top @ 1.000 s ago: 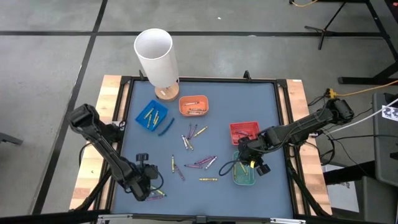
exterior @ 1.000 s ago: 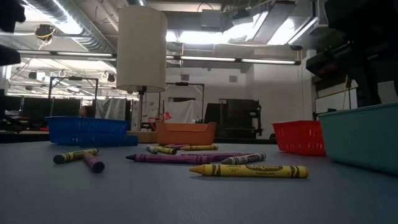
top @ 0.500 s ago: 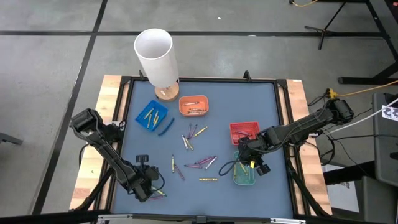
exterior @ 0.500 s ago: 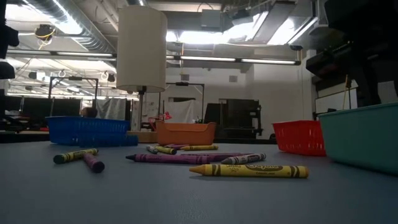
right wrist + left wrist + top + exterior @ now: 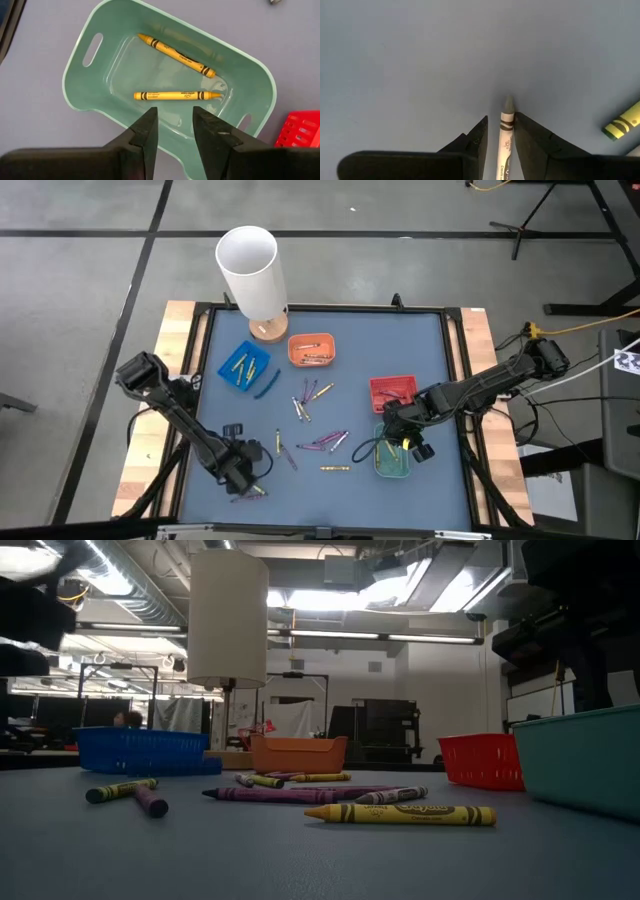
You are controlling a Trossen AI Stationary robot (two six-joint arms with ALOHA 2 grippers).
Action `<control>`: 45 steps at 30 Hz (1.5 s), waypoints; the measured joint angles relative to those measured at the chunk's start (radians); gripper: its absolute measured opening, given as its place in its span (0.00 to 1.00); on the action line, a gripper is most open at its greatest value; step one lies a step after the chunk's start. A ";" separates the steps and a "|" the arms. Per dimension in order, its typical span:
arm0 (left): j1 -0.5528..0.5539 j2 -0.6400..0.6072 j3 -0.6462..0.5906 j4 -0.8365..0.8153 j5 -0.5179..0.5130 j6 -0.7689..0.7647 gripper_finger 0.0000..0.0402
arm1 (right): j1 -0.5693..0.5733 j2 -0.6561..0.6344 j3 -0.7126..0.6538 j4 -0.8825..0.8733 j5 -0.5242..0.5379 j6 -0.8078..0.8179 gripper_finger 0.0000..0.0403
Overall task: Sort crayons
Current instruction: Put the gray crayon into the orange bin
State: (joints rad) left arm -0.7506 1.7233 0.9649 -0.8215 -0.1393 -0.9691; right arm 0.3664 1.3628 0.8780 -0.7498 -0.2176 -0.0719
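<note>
A white crayon [image 5: 506, 135] lies lengthwise, not yet grasped, between the part-open fingers of the left hand [image 5: 243, 467] at the near-left tabletop [image 5: 420, 350], while the empty, unclenched right hand [image 5: 174, 131] is held over the green tray [image 5: 250, 75].

A blue-grey worktop [image 5: 400, 360] with a dark frame sits on pale wooden boards, on a grey concrete floor crossed by dark lines. Near its far edge stands a tall white tube [image 5: 251, 268] on a round wooden base [image 5: 268, 330], upright and open at the top. Just beside that base lie a blue tray [image 5: 243, 365] and an orange tray [image 5: 311, 349], close together but apart. A red tray [image 5: 392, 391] sits toward the right side, and a green tray [image 5: 391, 462] lies just in front of it. In the low view, the room behind shows ceiling lights, ducts and a dark cabinet [image 5: 380, 733].
</note>
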 joint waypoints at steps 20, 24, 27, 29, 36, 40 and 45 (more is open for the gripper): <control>0.035 0.000 -0.001 0.037 0.048 0.001 0.07 | 0.000 0.000 0.000 0.000 0.000 0.000 0.30; 0.035 -0.001 -0.001 0.041 0.045 0.002 0.04 | 0.000 0.000 0.000 0.000 0.000 0.000 0.30; 0.035 -0.002 -0.001 0.041 0.045 0.002 0.02 | 0.000 0.000 0.000 0.000 0.000 -0.001 0.30; 0.035 -0.002 -0.001 0.042 0.044 0.002 0.01 | 0.000 0.000 0.000 0.000 0.000 -0.001 0.30; 0.036 -0.002 -0.001 0.044 0.045 0.002 0.00 | 0.000 0.000 0.000 0.000 0.000 -0.002 0.30; 0.048 -0.002 -0.001 0.048 0.049 0.002 0.00 | 0.000 0.000 0.000 0.000 0.000 -0.002 0.30; 0.083 -0.002 -0.001 0.082 0.057 0.003 0.00 | 0.000 0.000 0.000 0.000 0.000 -0.002 0.30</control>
State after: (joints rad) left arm -0.6672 1.7214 0.9642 -0.7396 -0.0818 -0.9661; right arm 0.3661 1.3628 0.8780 -0.7499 -0.2176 -0.0734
